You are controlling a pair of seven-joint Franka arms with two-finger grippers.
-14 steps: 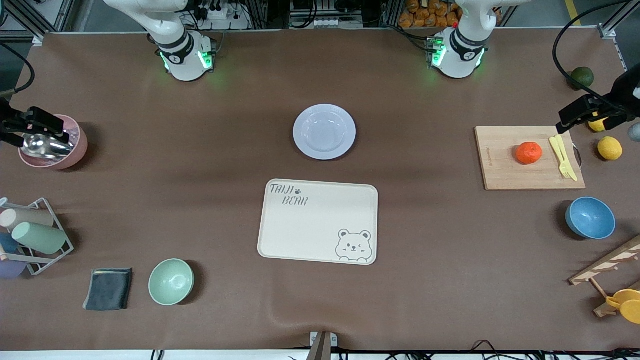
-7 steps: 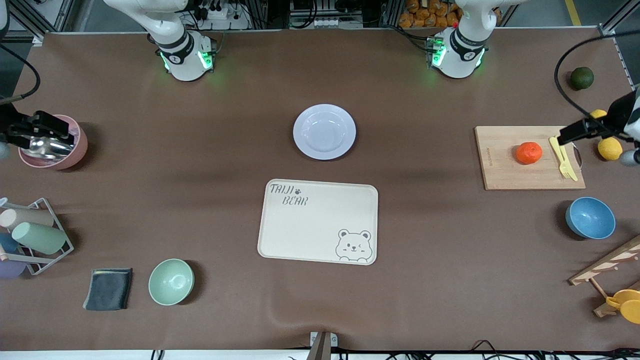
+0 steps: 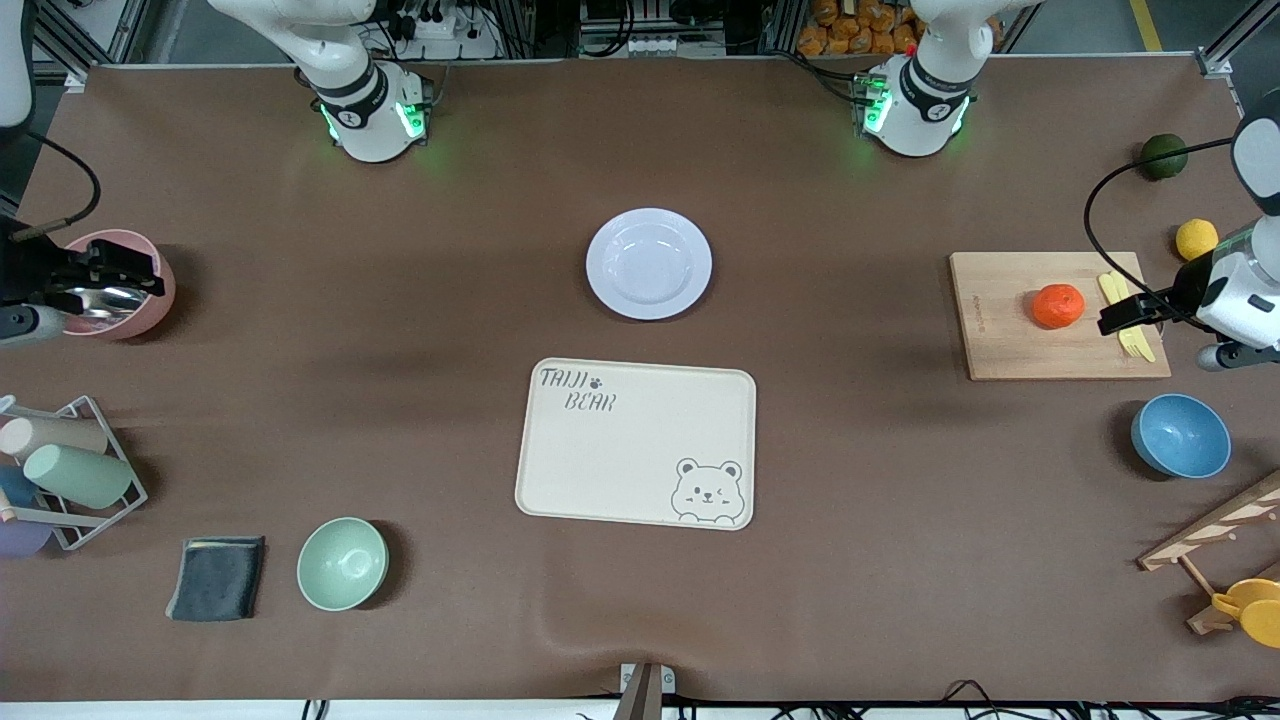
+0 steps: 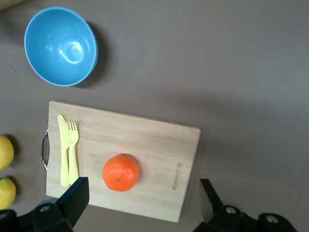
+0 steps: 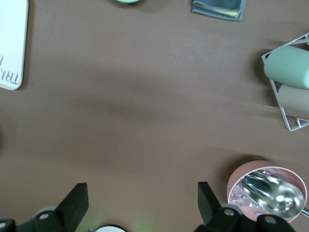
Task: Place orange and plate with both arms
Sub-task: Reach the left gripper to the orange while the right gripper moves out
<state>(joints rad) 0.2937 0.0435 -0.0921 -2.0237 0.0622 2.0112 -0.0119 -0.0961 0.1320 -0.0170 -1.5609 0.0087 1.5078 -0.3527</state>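
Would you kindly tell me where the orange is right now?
The orange sits on the wooden cutting board toward the left arm's end of the table, beside the yellow fork and knife; the open left gripper hovers over it.

A brown mat (image 3: 420,400) is covering the whole bench (image 3: 900,600), lying mostly flat with a slight wrinkle near the edge closest to the front camera. Aluminium frame rails (image 3: 60,40) are running along the top corners. Above the bench's upper edge, cables and a white power strip (image 3: 440,25) are sitting among dark equipment, and a heap of orange-brown items (image 3: 855,25) is showing there. Soft, even light is falling from overhead, casting faint shadows.
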